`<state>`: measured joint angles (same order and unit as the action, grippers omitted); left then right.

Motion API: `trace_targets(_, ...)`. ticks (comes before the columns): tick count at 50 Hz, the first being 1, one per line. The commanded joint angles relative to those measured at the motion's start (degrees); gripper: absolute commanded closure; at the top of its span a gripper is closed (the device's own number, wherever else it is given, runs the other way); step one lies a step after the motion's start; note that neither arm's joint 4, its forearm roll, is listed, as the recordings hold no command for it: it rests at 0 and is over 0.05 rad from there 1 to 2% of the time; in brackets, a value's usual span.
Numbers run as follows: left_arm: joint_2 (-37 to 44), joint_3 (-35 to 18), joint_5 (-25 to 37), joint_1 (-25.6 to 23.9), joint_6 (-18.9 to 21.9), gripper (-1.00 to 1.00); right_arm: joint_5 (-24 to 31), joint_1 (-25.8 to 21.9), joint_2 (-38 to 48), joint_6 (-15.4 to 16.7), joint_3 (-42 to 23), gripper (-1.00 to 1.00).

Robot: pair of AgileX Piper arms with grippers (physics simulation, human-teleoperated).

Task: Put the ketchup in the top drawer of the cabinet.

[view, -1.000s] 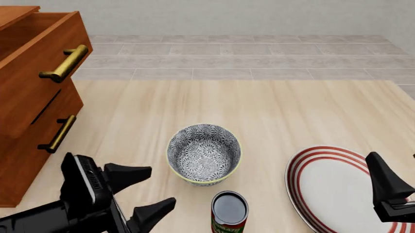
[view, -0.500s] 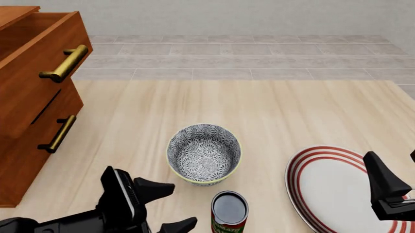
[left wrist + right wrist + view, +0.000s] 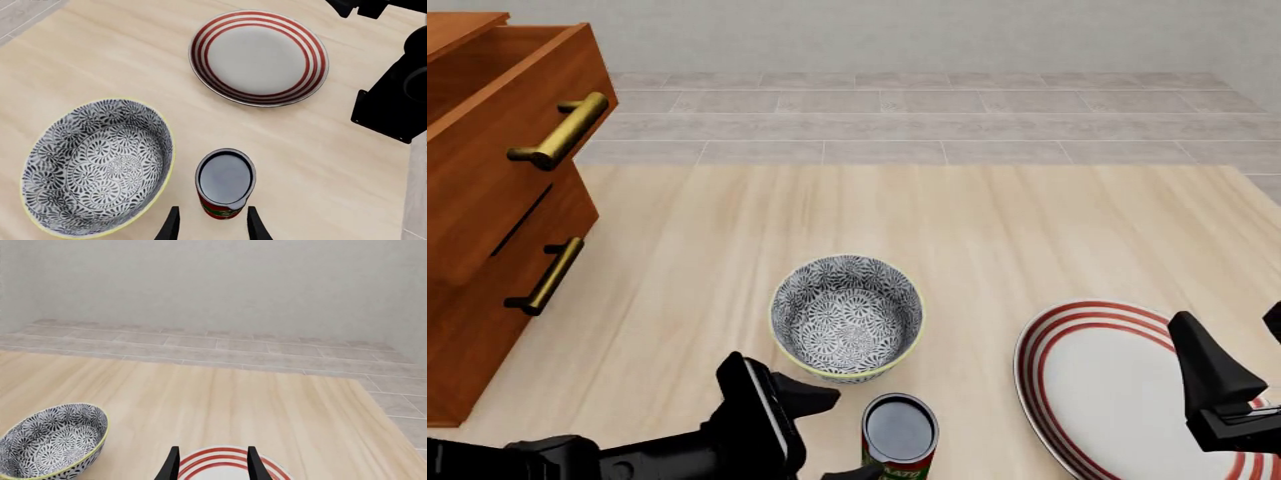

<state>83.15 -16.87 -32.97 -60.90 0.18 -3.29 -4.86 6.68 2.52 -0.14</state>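
The ketchup (image 3: 898,435) is a small can with a dark round top, standing upright near the table's front edge, just in front of the bowl. It also shows in the left wrist view (image 3: 225,182). My left gripper (image 3: 834,432) is open, just left of the can; in its wrist view (image 3: 212,226) the fingertips straddle the can's near side without touching it. My right gripper (image 3: 1241,350) is open and empty above the plate, as its wrist view (image 3: 212,466) shows. The cabinet (image 3: 467,330) stands at the left, its top drawer (image 3: 501,160) pulled out.
A grey floral-patterned bowl (image 3: 847,317) sits mid-table, close behind the can, and shows in the left wrist view (image 3: 93,165). A white plate with red rings (image 3: 1101,385) lies at the front right. The lower drawer's handle (image 3: 545,277) sticks out from the cabinet front.
My left gripper has moved right along the table's front edge, from well left of the bowl to right beside the can. The right gripper has barely shifted.
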Motion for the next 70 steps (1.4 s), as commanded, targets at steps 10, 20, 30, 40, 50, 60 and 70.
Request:
trace_targets(10, 10.8, -4.9, -4.3, -2.8, 1.8, -1.00, -0.9, -0.9, 1.6, -0.3, 0.0, -1.00)
trace_targets(20, 14.1, -6.7, -4.8, -3.4, 1.4, -1.00, -1.1, -1.1, 2.1, -0.5, 0.0, -1.00)
trace_targets(30, 16.5, -6.8, -6.3, -3.3, 0.9, -1.00, -1.3, -1.3, 2.3, -0.5, 0.0, -1.00)
trace_targets(40, 16.4, -7.4, -5.5, -3.4, 0.4, -1.00, -1.5, -1.4, 2.7, -0.4, 0.0, -1.00)
trace_targets(50, 15.7, -7.7, -5.1, -3.6, -0.4, -1.00, -1.6, -1.3, 2.8, -0.4, 0.0, -1.00)
trace_targets(60, 9.1, -6.4, -2.1, -3.1, 0.3, 1.00, -1.7, -1.3, 3.0, -0.2, 0.0, -1.00)
trace_targets(70, -1.7, -5.0, 4.0, -2.3, 0.6, 1.00, -1.9, -1.4, 3.5, -0.2, 0.0, -1.00)
